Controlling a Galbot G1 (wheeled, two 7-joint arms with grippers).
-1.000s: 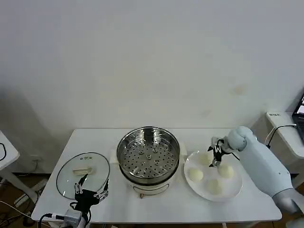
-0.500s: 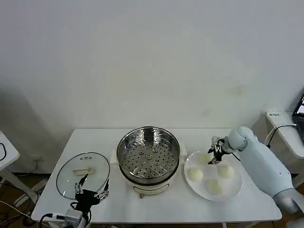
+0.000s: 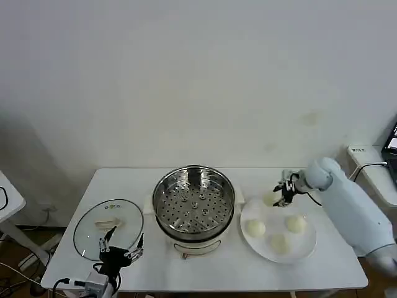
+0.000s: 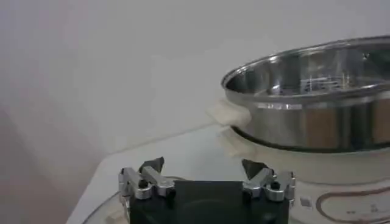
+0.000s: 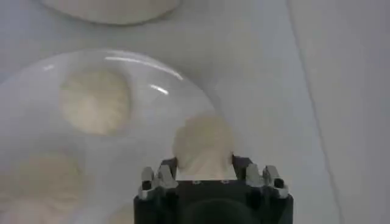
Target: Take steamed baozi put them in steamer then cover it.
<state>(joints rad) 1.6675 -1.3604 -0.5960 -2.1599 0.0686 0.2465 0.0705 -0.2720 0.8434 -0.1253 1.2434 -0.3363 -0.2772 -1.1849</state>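
Observation:
The steamer (image 3: pixel 193 205) stands mid-table, its perforated tray bare; the left wrist view has its steel wall (image 4: pixel 317 103). My right gripper (image 3: pixel 283 194) is shut on one steamed baozi (image 3: pixel 270 198), held just above the far-left edge of the white plate (image 3: pixel 307 245). In the right wrist view this baozi (image 5: pixel 203 146) sits between the fingers over the plate (image 5: pixel 146 122). Three baozi (image 3: pixel 255 228) (image 3: pixel 295 223) (image 3: pixel 279 243) lie on the plate. The glass lid (image 3: pixel 108 226) rests flat at the left. My left gripper (image 3: pixel 118 253) (image 4: pixel 203 167) hovers open at the lid's near edge.
The table's front edge (image 3: pixel 205 287) runs close below the plate and lid. A white side table (image 3: pixel 378 174) with a cable stands at the right, and another small table (image 3: pixel 7 198) at the left. The steamer's cream base (image 5: pixel 109 9) lies just left of the plate.
My right gripper has risen from the plate with one baozi in it and drawn slightly back. The left arm has stayed where it was.

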